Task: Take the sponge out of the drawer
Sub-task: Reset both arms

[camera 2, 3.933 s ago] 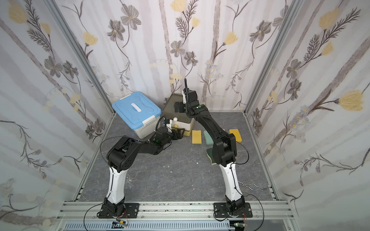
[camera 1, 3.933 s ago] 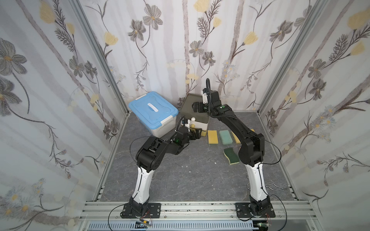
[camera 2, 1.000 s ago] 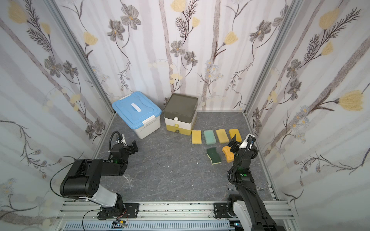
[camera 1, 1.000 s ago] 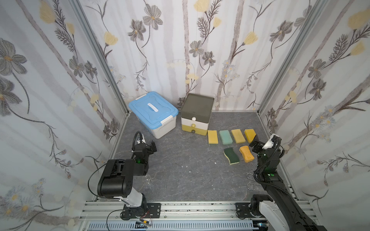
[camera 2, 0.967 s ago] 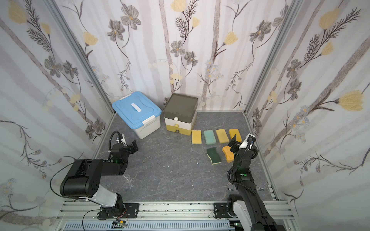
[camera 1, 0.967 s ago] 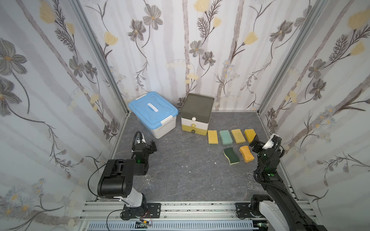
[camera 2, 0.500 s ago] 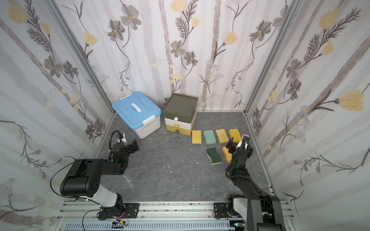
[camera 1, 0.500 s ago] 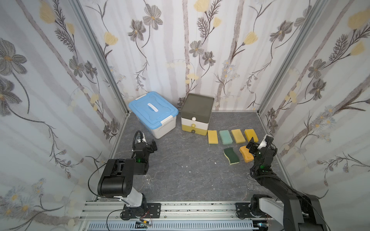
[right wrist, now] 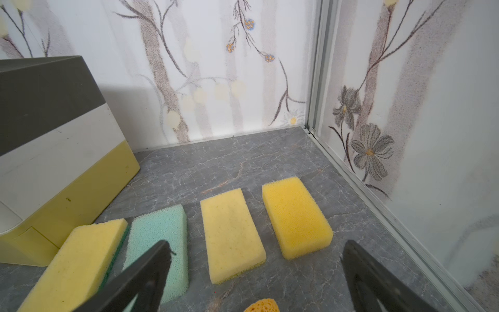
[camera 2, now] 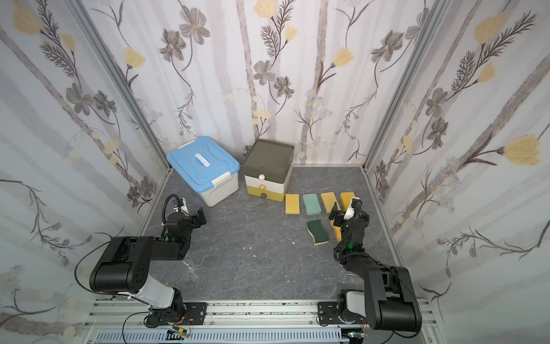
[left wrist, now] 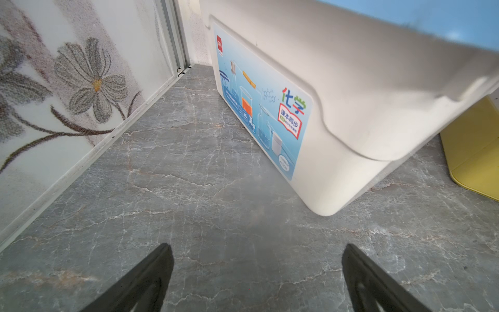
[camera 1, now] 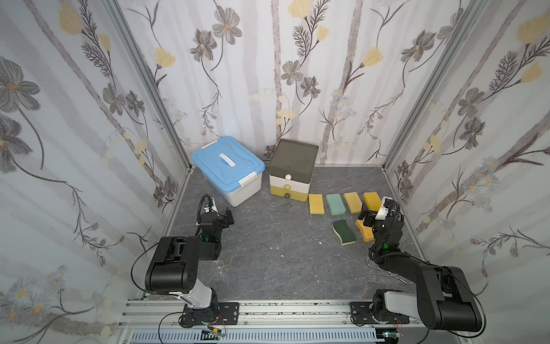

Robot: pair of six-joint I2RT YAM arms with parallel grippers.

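Arms have pulled back from the closed drawers (camera 1: 293, 175), where both worked seconds earlier. Orange sponge (camera 1: 365, 233) now lies on the table (camera 1: 268, 253) just beneath the right gripper (camera 1: 374, 212), its jaws wide and empty; the left gripper (left wrist: 257, 245), likewise spread and empty, hovers beside the blue-lidded box (camera 1: 227, 166). Removal looks complete.

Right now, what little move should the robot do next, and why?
Probably bring the right gripper a little further in, over the orange sponge. Both it and the left gripper are open and empty, the drawer unit looks shut, and sponges lie out on the floor, so the job seems done.
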